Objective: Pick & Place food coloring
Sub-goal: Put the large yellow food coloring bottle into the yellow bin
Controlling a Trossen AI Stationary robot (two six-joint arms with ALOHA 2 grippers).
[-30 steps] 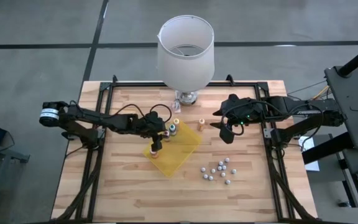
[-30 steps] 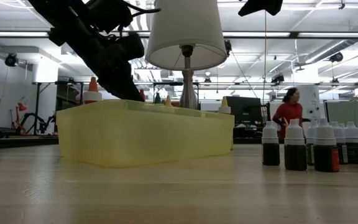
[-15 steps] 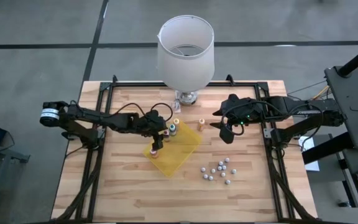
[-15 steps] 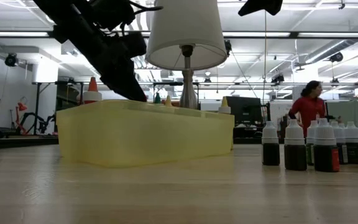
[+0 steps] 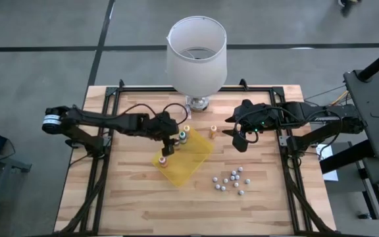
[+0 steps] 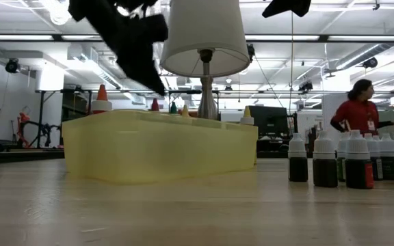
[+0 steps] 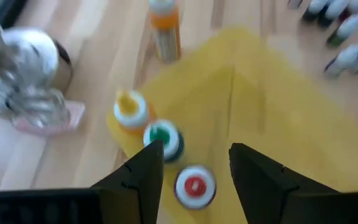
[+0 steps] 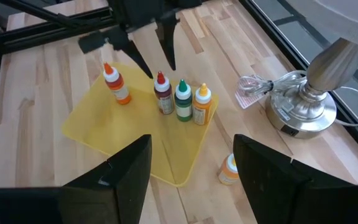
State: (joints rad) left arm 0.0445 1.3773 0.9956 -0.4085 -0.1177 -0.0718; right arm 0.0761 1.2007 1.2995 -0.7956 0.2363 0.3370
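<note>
A flat yellow tray (image 8: 138,140) lies on the wooden table (image 5: 137,197) and carries four food coloring bottles: an orange-capped one (image 8: 115,84) standing apart near one edge, and a red-capped (image 8: 162,93), a green-capped (image 8: 183,100) and a yellow-capped one (image 8: 201,104) in a tight row. A fifth bottle (image 8: 229,169) stands off the tray, near the lamp base (image 8: 306,106). The left gripper (image 7: 191,163) hovers over the red cap with fingers spread, holding nothing. The right gripper (image 5: 237,139) waits open, well apart. More bottles (image 6: 351,160) beside the tray look dark; their colours are hard to tell.
</note>
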